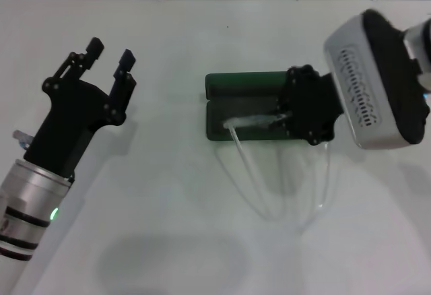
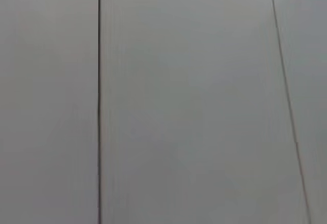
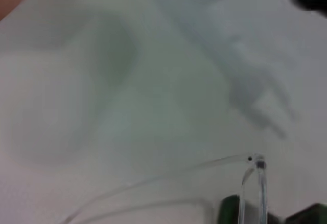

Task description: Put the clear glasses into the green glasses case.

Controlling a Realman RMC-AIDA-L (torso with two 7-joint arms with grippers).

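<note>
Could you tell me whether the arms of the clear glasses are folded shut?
No, the clear glasses have both arms unfolded, sticking out past the green glasses case.

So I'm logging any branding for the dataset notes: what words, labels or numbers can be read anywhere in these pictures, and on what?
None can be read.
Green glasses case: no lettering visible; the right pincer covers part of it.
Clear glasses: no marking.
Left pincer: no label, only a green light on the arm's wrist.
Grey camera housing: perforated pattern, no text.
</note>
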